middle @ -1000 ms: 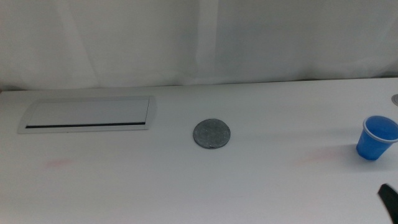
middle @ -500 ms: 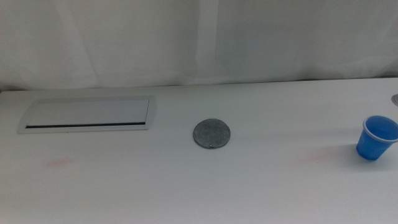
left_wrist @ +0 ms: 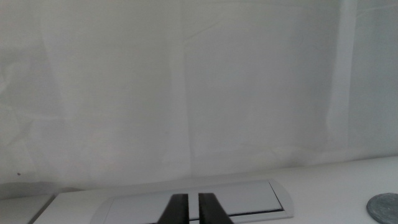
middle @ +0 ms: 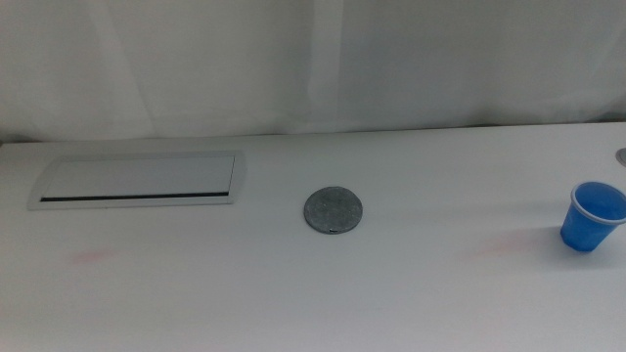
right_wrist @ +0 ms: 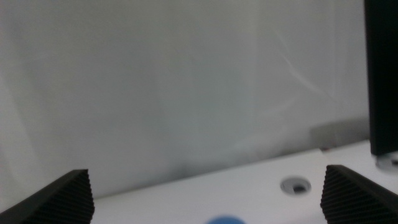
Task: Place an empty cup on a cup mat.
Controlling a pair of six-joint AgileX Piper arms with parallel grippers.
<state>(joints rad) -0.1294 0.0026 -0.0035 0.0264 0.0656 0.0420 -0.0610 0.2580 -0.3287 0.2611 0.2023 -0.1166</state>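
The blue cup [middle: 593, 217] stands upright and empty at the table's far right edge in the middle view. The round grey cup mat [middle: 334, 210] lies flat near the table's centre, well to the left of the cup, with nothing on it. Neither arm shows in the middle view. In the right wrist view my right gripper [right_wrist: 205, 171] is open, its jaws wide apart, and only the top of the cup [right_wrist: 225, 219] peeks up between them. In the left wrist view my left gripper [left_wrist: 193, 208] is shut and empty, with the mat's edge [left_wrist: 385, 207] off to one side.
A white rectangular panel [middle: 137, 179] lies flat at the table's left; it also shows in the left wrist view [left_wrist: 205, 196]. A small round grommet [right_wrist: 295, 185] sits in the table beyond the cup. A white curtain backs the table. A dark upright post [right_wrist: 380, 74] shows in the right wrist view.
A dark gripper tip that showed at the middle view's bottom right corner a second ago has left the picture. The cup and the mat have not moved.
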